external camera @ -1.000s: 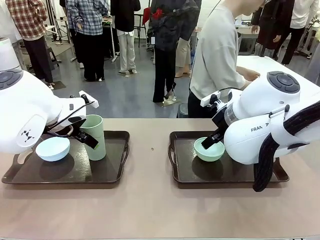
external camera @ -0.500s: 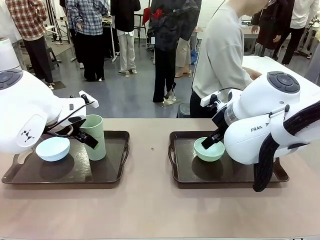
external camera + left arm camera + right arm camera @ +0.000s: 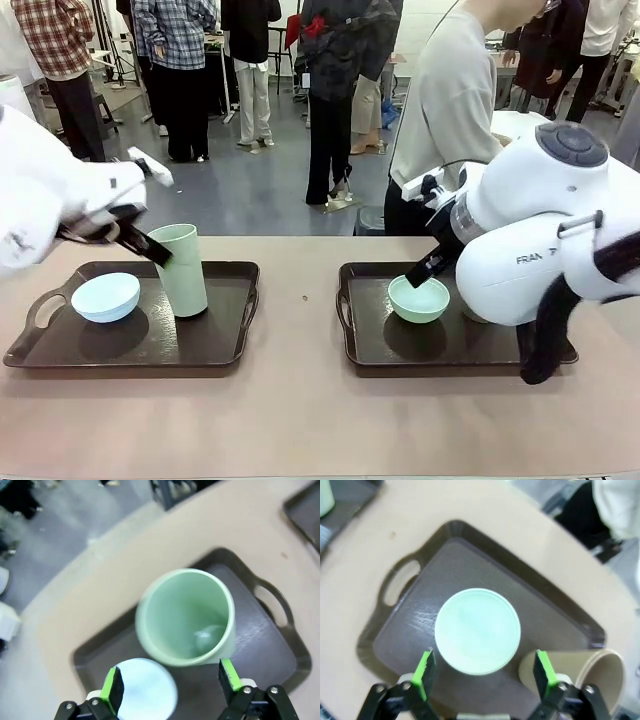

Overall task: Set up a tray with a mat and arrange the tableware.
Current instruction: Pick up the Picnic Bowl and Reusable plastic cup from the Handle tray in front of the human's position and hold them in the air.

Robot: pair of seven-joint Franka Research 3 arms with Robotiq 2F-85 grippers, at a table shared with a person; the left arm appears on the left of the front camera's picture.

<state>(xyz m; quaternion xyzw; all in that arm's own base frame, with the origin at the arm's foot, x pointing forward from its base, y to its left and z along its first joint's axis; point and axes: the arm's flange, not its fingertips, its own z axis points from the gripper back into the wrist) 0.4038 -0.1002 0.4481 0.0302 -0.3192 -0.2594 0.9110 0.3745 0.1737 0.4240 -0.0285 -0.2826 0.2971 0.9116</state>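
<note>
Your left gripper (image 3: 170, 679) hangs spread wide over the light green cup (image 3: 187, 615), upright beside the pale blue bowl (image 3: 105, 297) on the left tray (image 3: 225, 335). Your right gripper (image 3: 484, 672) gapes above the mint green bowl (image 3: 477, 630) on the right tray (image 3: 420, 607); the tan-brown cup (image 3: 600, 675) seems just beside it.

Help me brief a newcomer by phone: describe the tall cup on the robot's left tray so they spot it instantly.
Of the two dark trays on the table, take the robot's left tray. It holds a low pale blue bowl and the light green cup. The cup is the tall, handleless one, nearer the table's middle.
</note>
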